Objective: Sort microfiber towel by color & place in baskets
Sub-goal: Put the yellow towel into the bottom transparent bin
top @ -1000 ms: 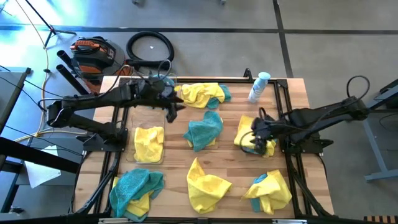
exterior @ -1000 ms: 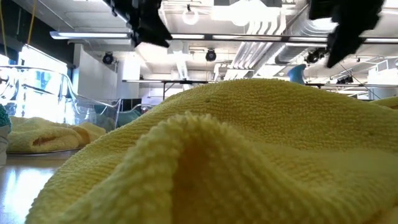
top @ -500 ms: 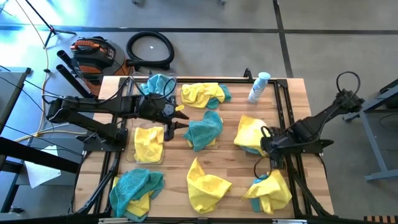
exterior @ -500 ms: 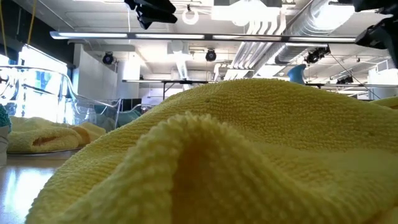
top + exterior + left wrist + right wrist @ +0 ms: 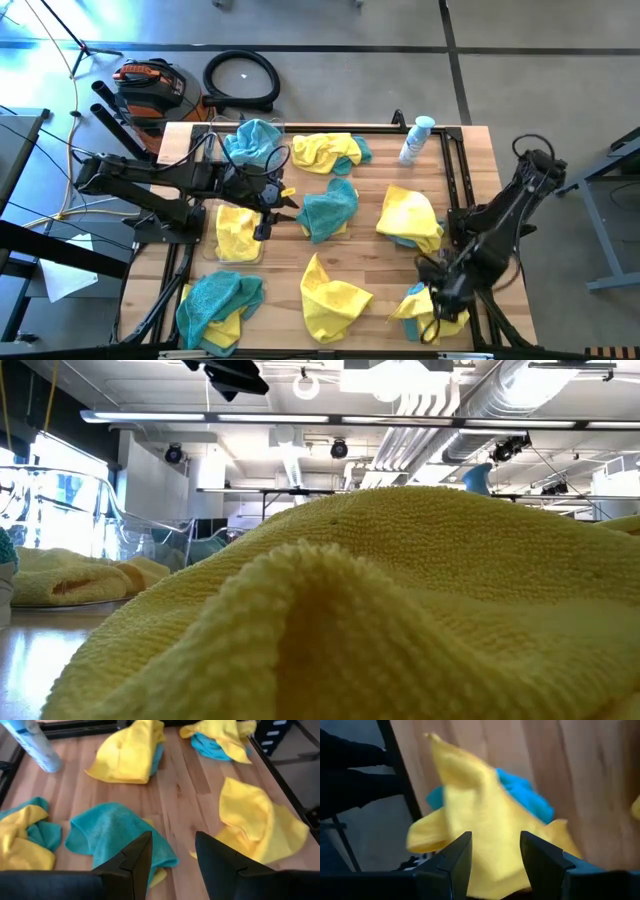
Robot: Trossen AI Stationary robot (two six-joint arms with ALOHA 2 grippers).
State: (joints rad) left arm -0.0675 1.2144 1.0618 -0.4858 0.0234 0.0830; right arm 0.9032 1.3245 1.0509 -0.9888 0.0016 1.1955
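While the worktop (image 5: 370, 275) carries loose cloths all around the central teal towel (image 5: 327, 209), two baskets sit beside it on the left arm's side: one (image 5: 240, 232) holds a yellow cloth, the other (image 5: 252, 140), farther back, holds a teal one. The left gripper (image 5: 272, 208) hovers between the yellow basket and that teal towel, jaws spread and empty, so the towel lies just ahead of them. The right gripper (image 5: 437, 290) hangs directly over the yellow-and-teal heap (image 5: 432, 308) at the near corner well away from the central towel, jaws spread, nothing pinched.
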